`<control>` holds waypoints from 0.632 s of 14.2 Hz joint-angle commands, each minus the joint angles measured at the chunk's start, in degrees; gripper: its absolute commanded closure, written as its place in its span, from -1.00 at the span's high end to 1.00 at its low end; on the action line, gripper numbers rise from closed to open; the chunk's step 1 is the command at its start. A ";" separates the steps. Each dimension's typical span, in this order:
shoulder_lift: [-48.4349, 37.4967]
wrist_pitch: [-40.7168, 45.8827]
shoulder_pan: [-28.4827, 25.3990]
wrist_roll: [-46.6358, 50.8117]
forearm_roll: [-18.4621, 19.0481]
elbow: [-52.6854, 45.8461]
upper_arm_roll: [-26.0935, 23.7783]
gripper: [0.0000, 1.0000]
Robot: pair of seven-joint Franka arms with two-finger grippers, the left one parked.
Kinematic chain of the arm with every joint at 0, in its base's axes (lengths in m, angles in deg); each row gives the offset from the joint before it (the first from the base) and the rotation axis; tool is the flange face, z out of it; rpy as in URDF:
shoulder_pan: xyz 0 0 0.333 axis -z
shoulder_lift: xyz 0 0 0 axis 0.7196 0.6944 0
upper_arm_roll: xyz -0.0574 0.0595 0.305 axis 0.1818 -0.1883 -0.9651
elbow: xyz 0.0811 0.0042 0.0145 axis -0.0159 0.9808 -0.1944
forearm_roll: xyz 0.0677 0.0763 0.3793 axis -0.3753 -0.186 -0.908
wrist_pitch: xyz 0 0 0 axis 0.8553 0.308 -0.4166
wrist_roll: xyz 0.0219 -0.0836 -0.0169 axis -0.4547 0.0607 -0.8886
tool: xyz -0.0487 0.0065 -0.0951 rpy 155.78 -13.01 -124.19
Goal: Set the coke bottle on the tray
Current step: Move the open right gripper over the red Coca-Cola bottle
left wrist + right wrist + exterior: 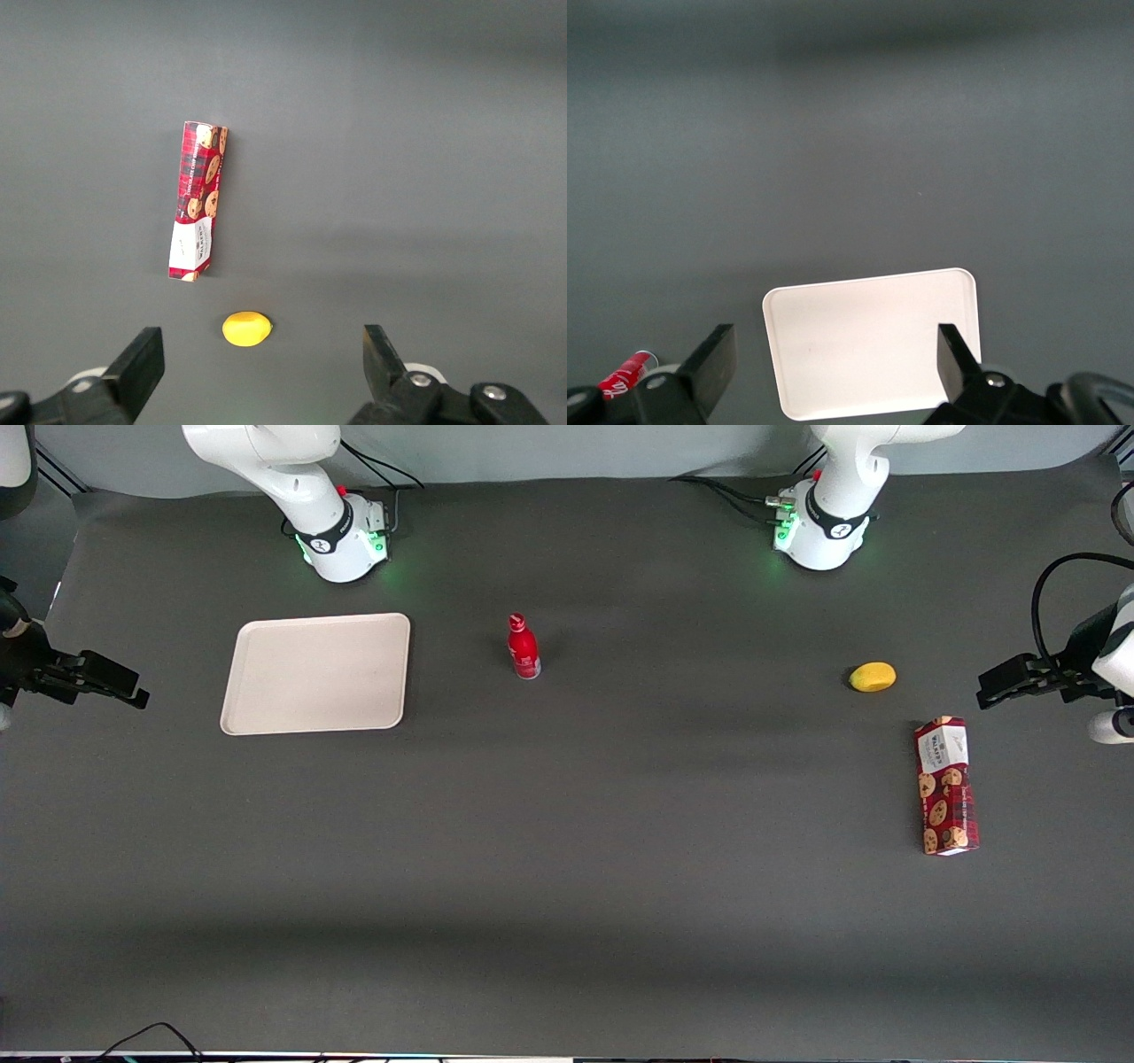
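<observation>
Standing upright on the dark table (567, 868), the coke bottle (523, 646) is alone near the middle, well apart from everything else; its white lettering is too small to read from the front, and in the right wrist view only its base end (625, 375) peeks out from the gripper's body. The tray (316, 674) lies flat and bare toward the working arm's end of the table, beside the bottle but not touching it. The gripper (133, 695) hangs off past the tray's outer edge, at the very margin of the front view, with much of the arm cut off there. From its own wrist camera the two fingers (719, 352) stand wide apart with nothing between them, and the tray (873, 341) shows in the gap, one edge partly covered by a fingertip. Toward the parked arm's end sit a small yellow fruit (873, 677) and a red cookie-printed box (947, 786), the box lying flat, nearer the front camera than the fruit; its label is not readable
</observation>
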 commanded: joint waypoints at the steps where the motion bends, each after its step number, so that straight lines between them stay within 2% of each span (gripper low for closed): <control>1: -0.01 3.26 -1.84 -1.33 -0.19 -0.90 -0.60 1.00; 3: -0.45 6.16 -7.19 -2.04 -0.37 -0.55 -0.96 1.00; 6: -1.95 6.53 -13.70 0.67 -4.49 2.61 -1.05 1.00; 9: -2.65 5.83 -23.17 12.41 -5.82 2.79 -1.66 1.00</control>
